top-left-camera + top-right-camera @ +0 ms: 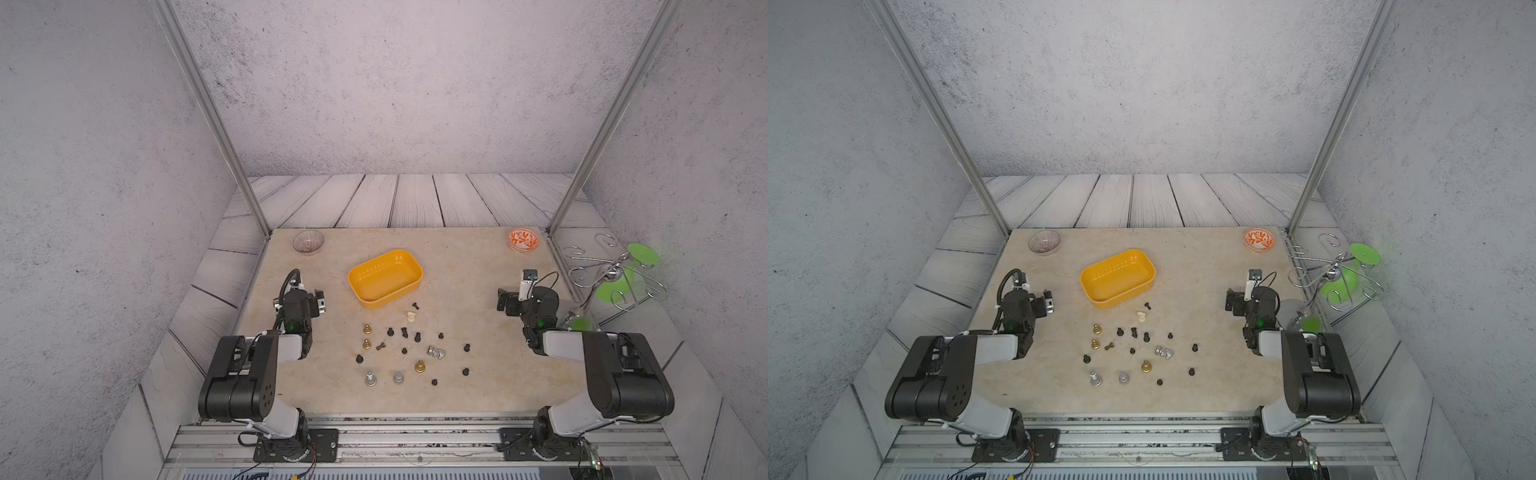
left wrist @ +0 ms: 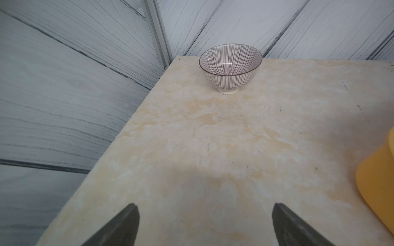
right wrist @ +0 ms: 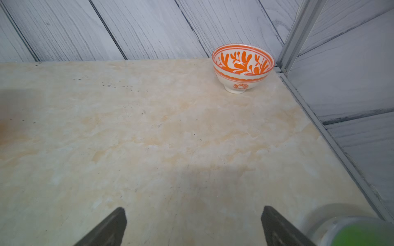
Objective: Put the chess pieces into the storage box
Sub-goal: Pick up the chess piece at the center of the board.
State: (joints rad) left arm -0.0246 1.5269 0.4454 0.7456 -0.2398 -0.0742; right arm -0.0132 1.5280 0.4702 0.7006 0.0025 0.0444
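The yellow storage box (image 1: pixel 384 300) (image 1: pixel 1117 300) stands empty at mid-table, turned at an angle; one corner of it (image 2: pixel 377 185) shows in the left wrist view. The chess pieces lie scattered on the table in front of it: a cream one (image 1: pixel 411 317), gold ones (image 1: pixel 367 329), silver ones (image 1: pixel 370 379) and several small black ones (image 1: pixel 390 331). My left gripper (image 1: pixel 320 301) (image 2: pixel 204 206) hovers open to the left of the box, with nothing between its fingers. My right gripper (image 1: pixel 505 300) (image 3: pixel 193 209) is open and empty to the right of the box. Both are well away from the pieces.
A white, thinly striped bowl (image 1: pixel 308 242) (image 2: pixel 230 64) sits at the back left corner and an orange-patterned bowl (image 1: pixel 523 240) (image 3: pixel 243 64) at the back right. A wire rack with green glasses (image 1: pixel 615 274) stands off the table's right edge. A green-tinted glass (image 3: pixel 351 232) is beside the right arm.
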